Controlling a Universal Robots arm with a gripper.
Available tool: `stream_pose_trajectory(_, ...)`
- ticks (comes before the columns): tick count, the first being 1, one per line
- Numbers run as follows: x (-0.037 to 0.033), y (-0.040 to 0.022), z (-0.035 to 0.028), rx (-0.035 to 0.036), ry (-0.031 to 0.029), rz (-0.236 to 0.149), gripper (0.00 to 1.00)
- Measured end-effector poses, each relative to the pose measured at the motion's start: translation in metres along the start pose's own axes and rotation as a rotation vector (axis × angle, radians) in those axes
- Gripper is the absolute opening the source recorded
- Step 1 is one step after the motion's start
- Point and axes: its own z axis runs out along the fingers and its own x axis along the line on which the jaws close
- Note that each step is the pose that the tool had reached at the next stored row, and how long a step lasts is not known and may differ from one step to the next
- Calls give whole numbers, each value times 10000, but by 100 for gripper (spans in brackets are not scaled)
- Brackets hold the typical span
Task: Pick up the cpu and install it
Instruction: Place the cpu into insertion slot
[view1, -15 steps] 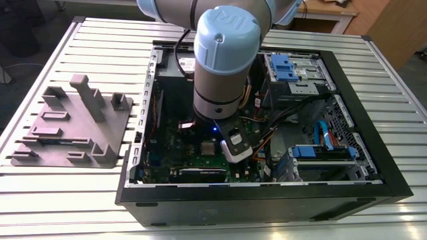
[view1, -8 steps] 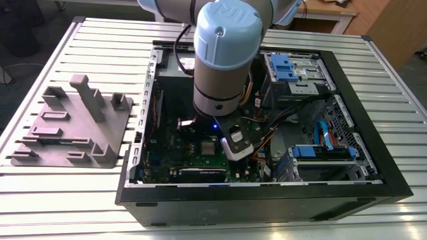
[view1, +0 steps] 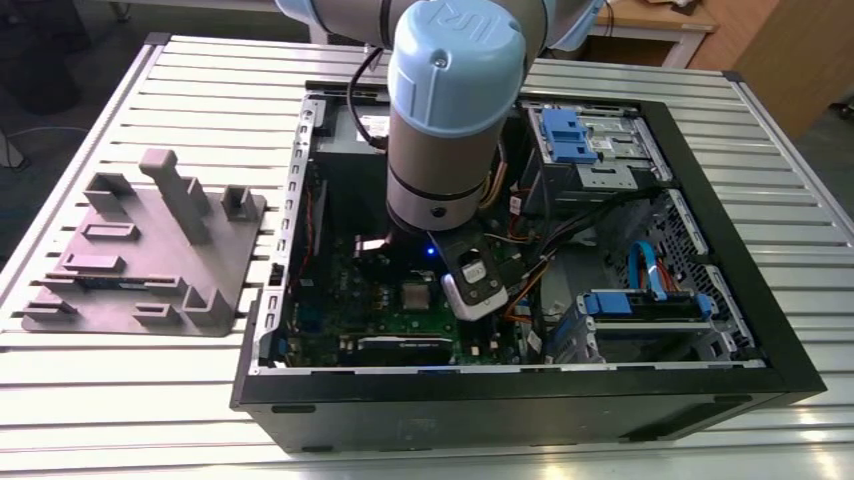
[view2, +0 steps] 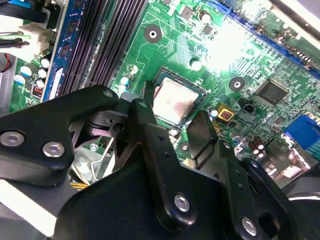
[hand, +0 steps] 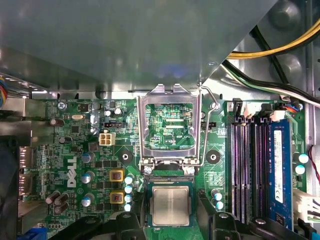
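The cpu is dull metal; the hand matt black, perhaps plastic.
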Motion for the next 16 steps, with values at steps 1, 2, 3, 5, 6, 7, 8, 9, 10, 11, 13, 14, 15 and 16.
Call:
stream_pose_trajectory(1, 0, 0, 0, 1, 0, 0, 53)
stream_pose_trajectory(2, 0, 0, 0, 1, 0, 0, 52)
stream_pose_trajectory(3, 0, 0, 0, 1, 0, 0, 45)
stream_pose_trajectory(5, 0, 0, 0, 2, 0, 0, 45)
stream_pose_trajectory(6, 0, 0, 0, 2, 0, 0, 39)
stream_pose_trajectory(7, 0, 0, 0, 2, 0, 0, 39)
stream_pose_trajectory(8, 0, 0, 0, 3, 0, 0, 39)
stream_pose_trajectory(9, 0, 0, 0, 3, -1, 0, 39)
stream_pose_trajectory(10, 0, 0, 0, 3, 0, 0, 39)
stream_pose_trajectory(11, 0, 0, 0, 4, -1, 0, 39)
stream_pose_trajectory(13, -1, 0, 11, 6, -1, 0, 39)
stream_pose_trajectory(14, 0, -1, 14, 10, 0, 0, 39)
stream_pose_trajectory(15, 0, -1, 14, 11, 0, 0, 39)
stream_pose_trajectory(16, 0, -1, 15, 12, 1, 0, 39)
